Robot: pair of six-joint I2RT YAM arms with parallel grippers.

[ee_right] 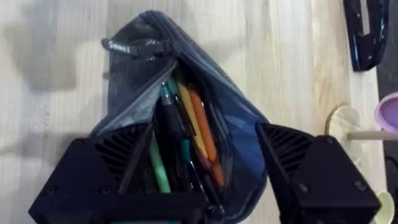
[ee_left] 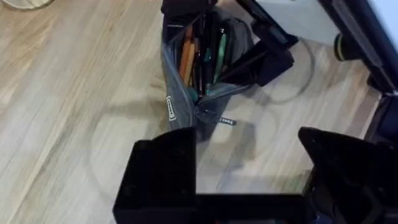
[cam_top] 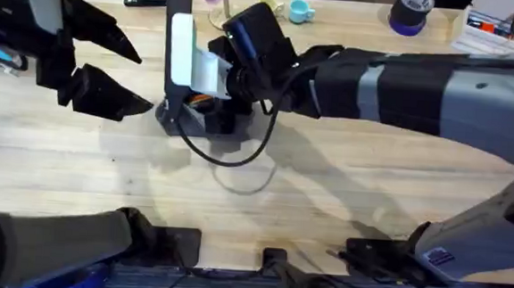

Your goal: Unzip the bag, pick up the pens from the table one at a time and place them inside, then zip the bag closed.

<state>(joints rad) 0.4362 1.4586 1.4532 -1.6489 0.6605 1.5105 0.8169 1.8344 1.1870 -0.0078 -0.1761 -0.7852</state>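
In the overhead view the left gripper (cam_top: 110, 68) hovers at upper left above the table (cam_top: 370, 196), fingers spread, holding nothing. Just right of it, upper centre, lies the bag (cam_top: 183, 117), unzipped, with pens (ee_right: 177, 134) inside. The right gripper (cam_top: 215, 101) sits over the bag, fingers (ee_right: 109, 162) spread astride its open mouth.

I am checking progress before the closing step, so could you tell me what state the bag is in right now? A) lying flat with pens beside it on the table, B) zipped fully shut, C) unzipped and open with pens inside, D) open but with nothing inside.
C: the bag gapes open along its zipper, and several pens, orange, green and dark ones, lie inside it.
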